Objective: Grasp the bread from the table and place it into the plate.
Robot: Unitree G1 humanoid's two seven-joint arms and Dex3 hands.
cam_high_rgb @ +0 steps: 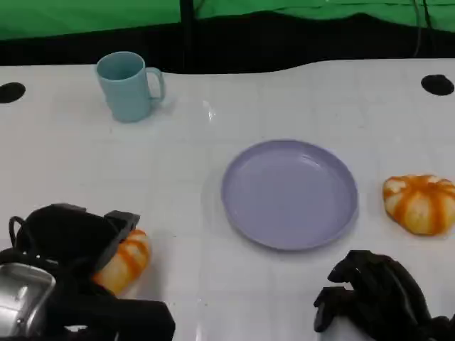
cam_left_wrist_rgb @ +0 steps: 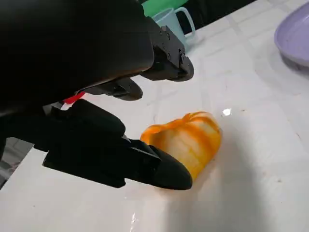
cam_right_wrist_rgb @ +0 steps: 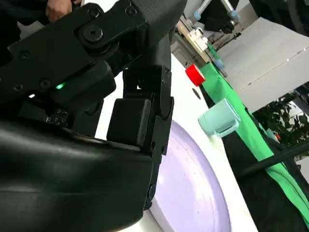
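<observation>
Over at the near left corner of the white table [cam_high_rgb: 213, 85], the robot's left hand [cam_high_rgb: 75, 245] sits low over a piece of orange-striped bread [cam_high_rgb: 126, 260], which lies on the tabletop and pokes out to the right from under the black fingers [cam_left_wrist_rgb: 159, 169]. From the camera behind that wrist, one finger lies along the near side of the bread and looks to be touching it, while the others spread above with space between them and the loaf, so the hand is apart around it and not clamped; the bread's underside rests on the table. Farther back on the left stands a pale blue mug [cam_high_rgb: 129, 86], upright, handle to the right, well apart from everything else. In the middle of the table lies the round lilac plate [cam_high_rgb: 289, 193], with nothing on it. Near the front, just right of the plate's near edge, the right hand [cam_high_rgb: 373, 295] rests with its fingers curled in together and nothing in them. To the right of the plate, near the table's edge, lies a second bread roll [cam_high_rgb: 421, 203], orange-striped like the first, near the plate but not touching it.
</observation>
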